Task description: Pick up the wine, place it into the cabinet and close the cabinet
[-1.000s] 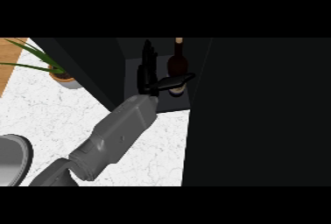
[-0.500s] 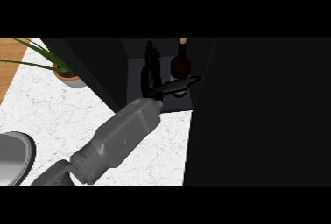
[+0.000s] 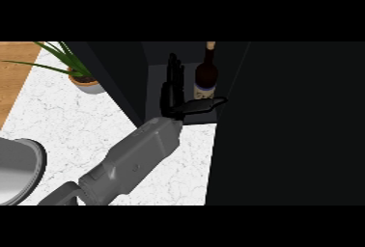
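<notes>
Wine bottle (image 3: 206, 77) stands upright inside the cabinet (image 3: 231, 72), just right of the left robot hand (image 3: 173, 94), whose fingers are straight and holding nothing.

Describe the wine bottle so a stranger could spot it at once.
Start at the tall black cabinet that fills the right side of the head view and find the narrow opening at its left edge. Standing upright in there is the wine bottle, just right of the left hand with its straight fingers. Its dark glass, pale label and tan cork set it apart.
</notes>
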